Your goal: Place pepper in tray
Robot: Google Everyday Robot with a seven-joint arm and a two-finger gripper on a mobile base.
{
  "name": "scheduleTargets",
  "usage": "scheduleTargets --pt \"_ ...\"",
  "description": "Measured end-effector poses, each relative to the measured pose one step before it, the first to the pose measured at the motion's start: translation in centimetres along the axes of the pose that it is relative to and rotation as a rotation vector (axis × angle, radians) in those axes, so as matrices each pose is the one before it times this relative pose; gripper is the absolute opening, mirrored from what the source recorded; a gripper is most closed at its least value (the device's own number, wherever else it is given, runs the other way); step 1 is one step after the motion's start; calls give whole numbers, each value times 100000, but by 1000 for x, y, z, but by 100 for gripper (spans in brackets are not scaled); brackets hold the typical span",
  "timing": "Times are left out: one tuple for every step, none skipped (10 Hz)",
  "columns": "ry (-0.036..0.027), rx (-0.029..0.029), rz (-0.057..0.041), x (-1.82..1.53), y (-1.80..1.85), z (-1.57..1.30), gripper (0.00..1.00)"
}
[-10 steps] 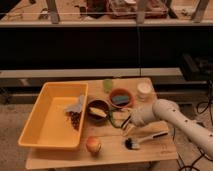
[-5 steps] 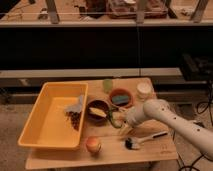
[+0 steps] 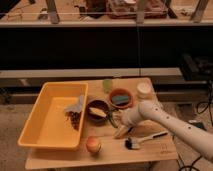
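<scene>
Jaws: open at the pepper (image 3: 112, 120), low over the counter (image 3: 60, 159) at centre frame, just right of the brown bowl (image 3: 97, 111). The pepper is outside the tray (image 3: 35, 122), which sits at the left of the frame, beyond that bowl. My arm (image 3: 165, 120) enters from the lower right. A round fruit (image 3: 93, 145) lies below the bowl, a brush (image 3: 142, 140) below my arm, and a green cup (image 3: 108, 85) stands toward the counter's upper edge.

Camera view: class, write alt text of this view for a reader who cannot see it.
A white robot arm's gripper is at a dark-green pepper beside a brown bowl on a wooden table. The large yellow tray lies left of the bowl; the pepper is not yet in it.
</scene>
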State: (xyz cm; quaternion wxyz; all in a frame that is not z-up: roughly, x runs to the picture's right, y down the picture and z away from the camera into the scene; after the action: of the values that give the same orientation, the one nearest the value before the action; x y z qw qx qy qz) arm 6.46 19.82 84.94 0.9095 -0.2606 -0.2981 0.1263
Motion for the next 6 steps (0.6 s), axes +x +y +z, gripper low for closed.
scheduleTargets --pt "-1406 -314 3602 384 -147 652 76" --pt "-507 -120 1475 169 -83 221 70" --pt "-586 -12 1279 111 -114 106 62" --pt "-777 3 1551 214 -99 60 51" --pt "-879 -106 1185 57 -109 109 41" --pt "-721 -249 867 -26 34 80 39"
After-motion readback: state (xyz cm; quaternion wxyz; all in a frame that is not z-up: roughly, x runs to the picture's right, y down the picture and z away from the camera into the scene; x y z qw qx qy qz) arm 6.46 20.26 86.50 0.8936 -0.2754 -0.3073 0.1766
